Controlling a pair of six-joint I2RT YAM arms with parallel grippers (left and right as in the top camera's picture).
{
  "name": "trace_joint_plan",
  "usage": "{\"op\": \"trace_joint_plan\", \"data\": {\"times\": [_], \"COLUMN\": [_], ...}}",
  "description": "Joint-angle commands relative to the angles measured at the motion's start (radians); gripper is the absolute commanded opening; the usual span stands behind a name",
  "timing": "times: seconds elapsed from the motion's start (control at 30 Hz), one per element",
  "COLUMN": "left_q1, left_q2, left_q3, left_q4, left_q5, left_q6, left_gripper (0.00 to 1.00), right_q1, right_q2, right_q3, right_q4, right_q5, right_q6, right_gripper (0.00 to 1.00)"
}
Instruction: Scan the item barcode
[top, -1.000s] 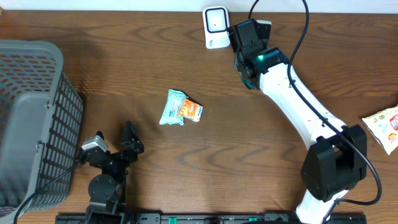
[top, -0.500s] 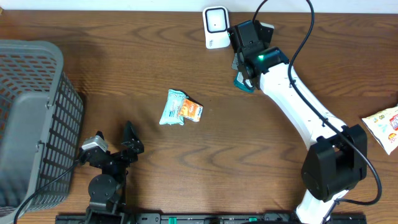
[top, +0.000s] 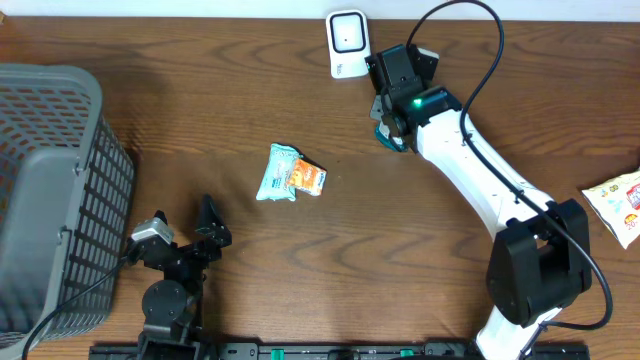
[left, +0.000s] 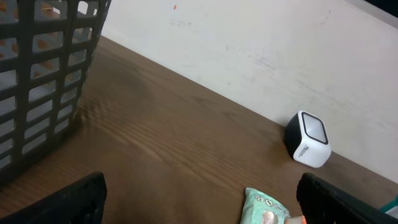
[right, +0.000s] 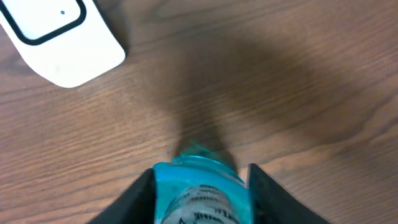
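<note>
Since 1 second ago a teal item (top: 384, 135) has come into sight beneath the right gripper (right: 200, 180) — jaws flank it, clamped or not I cannot tell. Left gripper (left: 206, 196) gapes wide.

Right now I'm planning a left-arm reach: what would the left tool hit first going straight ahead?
Likely the back wall; the snack packet lies lower, off to the right; the white scanner sits farther back. Depth is unclear.
</note>
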Motion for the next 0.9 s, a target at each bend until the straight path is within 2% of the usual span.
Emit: {"op": "trace_joint_plan", "data": {"times": [0.0, 0.13, 0.3, 0.43, 0.73, 0.87], "left_q1": [0.004, 0.004, 0.004, 0.004, 0.004, 0.004], "left_q2": [-0.001, -0.001, -0.001, -0.001, -0.001, -0.001], "left_q3": [-0.020, -0.020, -0.020, -0.020, -0.020, -0.020], "left_q4": [-0.034, -0.034, -0.034, -0.034, -0.034, -0.034], "left_q5": [-0.006, -0.006, -0.006, -0.006, -0.006, -0.006], "left_q6": [-0.008, -0.008, -0.008, -0.008, -0.008, -0.008], "left_gripper": [0.98, 0.98, 0.98, 0.98, 0.98, 0.98], "right_q1": [0.003, 0.003, 0.003, 0.003, 0.002, 0.002], "right_q2": [-0.021, -0.032, -0.095, -0.196, -0.424, -0.432], "right_q3": [-0.006, -0.006, -0.002, 0.001, 0.000, -0.002], "right_q4": [0.008, 0.007, -0.008, -0.058, -0.122, -0.124], "right_q5": [-0.023, -0.042, -0.104, -0.118, -0.117, -0.117], "right_q6": [0.008, 0.000, -0.050, -0.055, -0.084, -0.214], "right_gripper": [0.52, 0.63, 0.88, 0.99, 0.99, 0.99]}}
